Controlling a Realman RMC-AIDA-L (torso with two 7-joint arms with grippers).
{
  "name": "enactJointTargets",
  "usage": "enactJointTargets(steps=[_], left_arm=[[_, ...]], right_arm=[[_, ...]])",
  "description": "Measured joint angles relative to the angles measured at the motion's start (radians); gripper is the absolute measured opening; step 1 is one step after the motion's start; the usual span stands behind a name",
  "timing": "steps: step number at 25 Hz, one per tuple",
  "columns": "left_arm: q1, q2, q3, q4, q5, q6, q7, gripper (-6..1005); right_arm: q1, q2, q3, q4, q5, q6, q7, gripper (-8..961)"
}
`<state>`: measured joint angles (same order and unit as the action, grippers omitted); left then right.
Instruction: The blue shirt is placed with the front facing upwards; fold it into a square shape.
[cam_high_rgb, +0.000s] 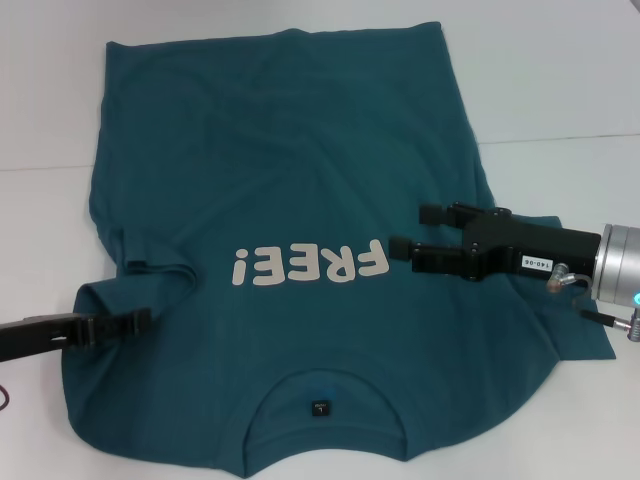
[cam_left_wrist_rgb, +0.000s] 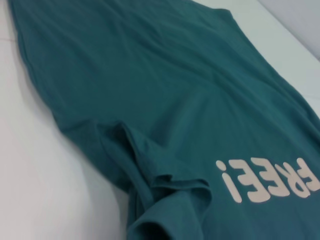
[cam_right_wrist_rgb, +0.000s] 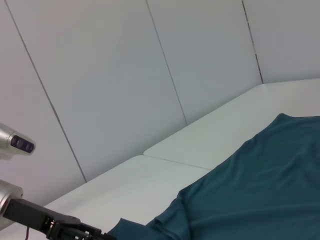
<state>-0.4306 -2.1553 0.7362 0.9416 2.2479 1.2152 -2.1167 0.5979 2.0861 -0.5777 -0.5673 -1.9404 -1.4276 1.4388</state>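
The blue shirt (cam_high_rgb: 290, 180) lies spread front up on the white table, with its collar and black tag (cam_high_rgb: 319, 408) at the near edge and the cream "FREE!" lettering (cam_high_rgb: 308, 265) across the chest. Its left sleeve (cam_high_rgb: 140, 268) is rumpled and folded inward, which the left wrist view shows as a bunched fold (cam_left_wrist_rgb: 150, 170). My left gripper (cam_high_rgb: 143, 322) hovers low at the shirt's near left side, just in front of that sleeve. My right gripper (cam_high_rgb: 408, 230) is open over the shirt's right side beside the lettering, with nothing between its fingers. The right sleeve (cam_high_rgb: 585, 345) lies under that arm.
The white table (cam_high_rgb: 560, 80) extends beyond the shirt on the far and right sides, with a seam line (cam_high_rgb: 560, 138) running across it. White wall panels (cam_right_wrist_rgb: 125, 75) rise behind the table. The right wrist view shows the left arm (cam_right_wrist_rgb: 55, 225) far off.
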Motion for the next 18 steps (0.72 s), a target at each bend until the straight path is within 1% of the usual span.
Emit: enactJointTargets(steps=[18], left_arm=[[-0.027, -0.003, 0.025, -0.024, 0.007, -0.035, 0.006, 798]], right_arm=[[-0.004, -0.001, -0.002, 0.0, 0.003, -0.004, 0.0, 941]])
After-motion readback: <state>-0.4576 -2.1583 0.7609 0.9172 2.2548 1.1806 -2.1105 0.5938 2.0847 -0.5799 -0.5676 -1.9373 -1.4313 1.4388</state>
